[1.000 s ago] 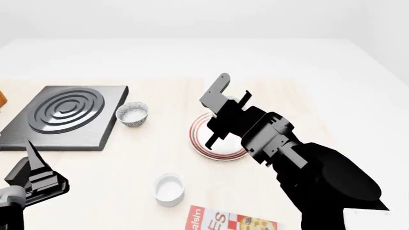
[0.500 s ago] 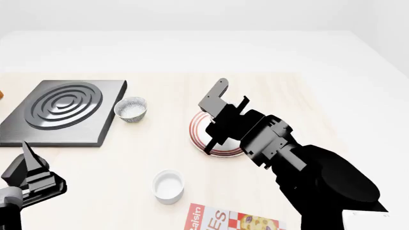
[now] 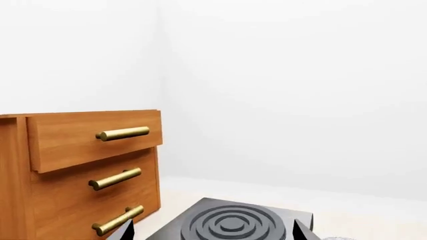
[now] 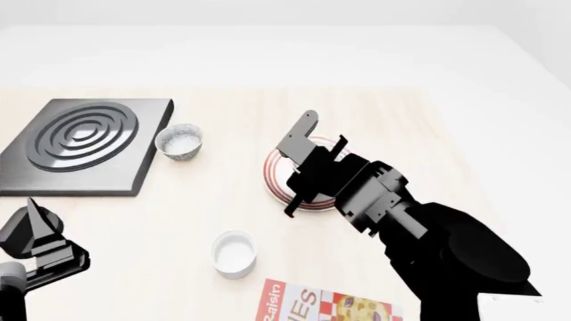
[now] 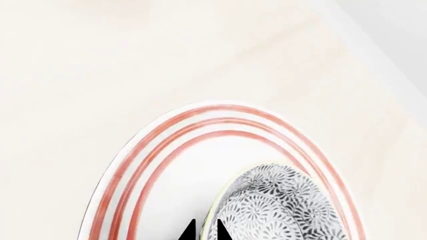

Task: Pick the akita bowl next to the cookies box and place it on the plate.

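Since a second ago the right claw (image 4: 299, 177) has sunk lower over the plate (image 5: 143, 150) — its tips nearly closed on the akita bowl (image 5: 277, 210), which sits on or just above the plate. Release remains; the left claw's state is unclear.

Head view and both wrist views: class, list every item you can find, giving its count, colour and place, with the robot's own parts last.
akita bowl: one, grey-and-white patterned, over the plate at the right end effector's tips
second patterned bowl: one, beside the burner
plate: one, white with red rings, table centre
cookies box: one, red, white and yellow, near edge
white cup: one, near the box
burner plate: one, dark grey, left
drawer cabinet: one, wooden, brass handles, beyond the burner
table: one, pale wood
left end effector: black, idle
right end effector: black, above the plate
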You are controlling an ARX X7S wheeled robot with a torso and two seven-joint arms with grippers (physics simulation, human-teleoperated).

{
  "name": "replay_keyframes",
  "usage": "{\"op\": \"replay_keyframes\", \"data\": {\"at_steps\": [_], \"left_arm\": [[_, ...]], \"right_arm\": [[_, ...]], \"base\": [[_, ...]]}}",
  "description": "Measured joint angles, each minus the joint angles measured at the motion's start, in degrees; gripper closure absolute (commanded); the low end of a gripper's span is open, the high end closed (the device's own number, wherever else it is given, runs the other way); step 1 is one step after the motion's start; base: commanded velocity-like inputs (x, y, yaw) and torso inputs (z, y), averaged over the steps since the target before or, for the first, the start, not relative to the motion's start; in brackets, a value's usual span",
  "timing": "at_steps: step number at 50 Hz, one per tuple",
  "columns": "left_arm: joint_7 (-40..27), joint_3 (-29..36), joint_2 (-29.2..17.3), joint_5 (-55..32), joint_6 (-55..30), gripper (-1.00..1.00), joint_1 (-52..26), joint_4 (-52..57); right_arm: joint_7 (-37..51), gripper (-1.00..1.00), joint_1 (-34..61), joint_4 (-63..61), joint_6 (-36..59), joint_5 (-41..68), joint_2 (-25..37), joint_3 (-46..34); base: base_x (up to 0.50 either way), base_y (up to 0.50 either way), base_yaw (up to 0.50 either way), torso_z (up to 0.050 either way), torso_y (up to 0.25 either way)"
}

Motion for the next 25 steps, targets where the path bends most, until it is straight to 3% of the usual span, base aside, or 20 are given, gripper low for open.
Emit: {"op": "replay_keyframes", "data": {"at_steps": [8, 9, 25], "left_arm": [[-0.11, 0.08, -0.07, -0.09, 0.04, -1.0, -0.08, -0.04], [-0.13, 0.11, -0.08, -0.09, 0.04, -1.0, -0.09, -0.04], [-0.39, 0.31, -0.21, -0.09, 0.15, -1.0, -0.11, -0.09]], "right_arm": [[0.19, 1.0, -0.1, 0.22, -0.23, 0.05, -0.05, 0.16], [0.26, -1.0, -0.13, 0.28, -0.3, 0.07, -0.05, 0.19], [1.54, -1.0, -0.32, 1.05, -1.46, -0.52, -0.04, 0.71]], "base": [[0.0, 0.0, 0.0, 0.0, 0.0], [0.0, 0.0, 0.0, 0.0, 0.0], [0.0, 0.0, 0.0, 0.0, 0.0]]}}
